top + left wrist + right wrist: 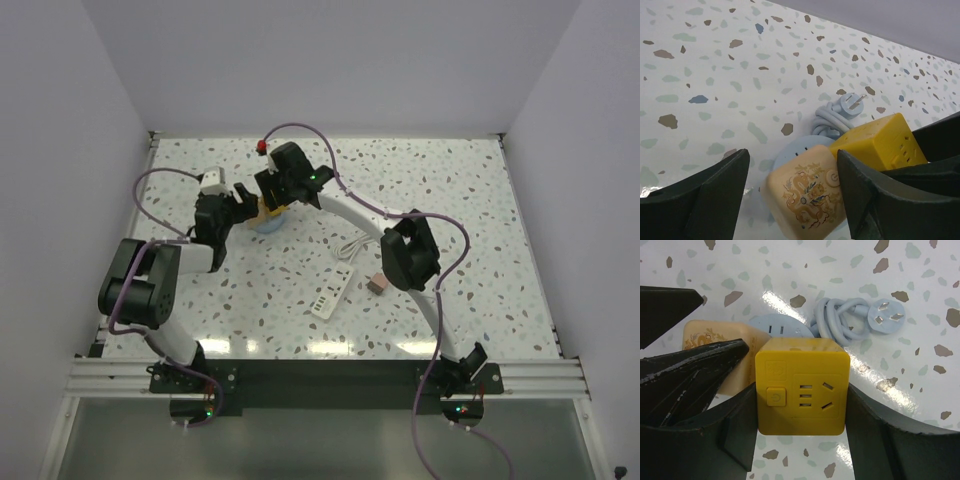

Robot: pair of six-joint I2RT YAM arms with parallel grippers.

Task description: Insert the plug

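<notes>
My right gripper (801,400) is clamped on the yellow cube (802,360); my left gripper (792,160) gapes wide around the peach cube (805,195). I see the pink plug (377,284) lying on the table (480,220), nearer and to the right, just beside the white power strip (332,296) and well apart from both.

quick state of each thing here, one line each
dusty-pink boxy plug: unplugged, lying on the table
white power strip: flat, nothing plugged in
yellow cube socket: clamped in right gripper, visible sockets empty
peach cube with dragon print: inside open left gripper
pale blue round plug: unplugged, cord coiled
</notes>
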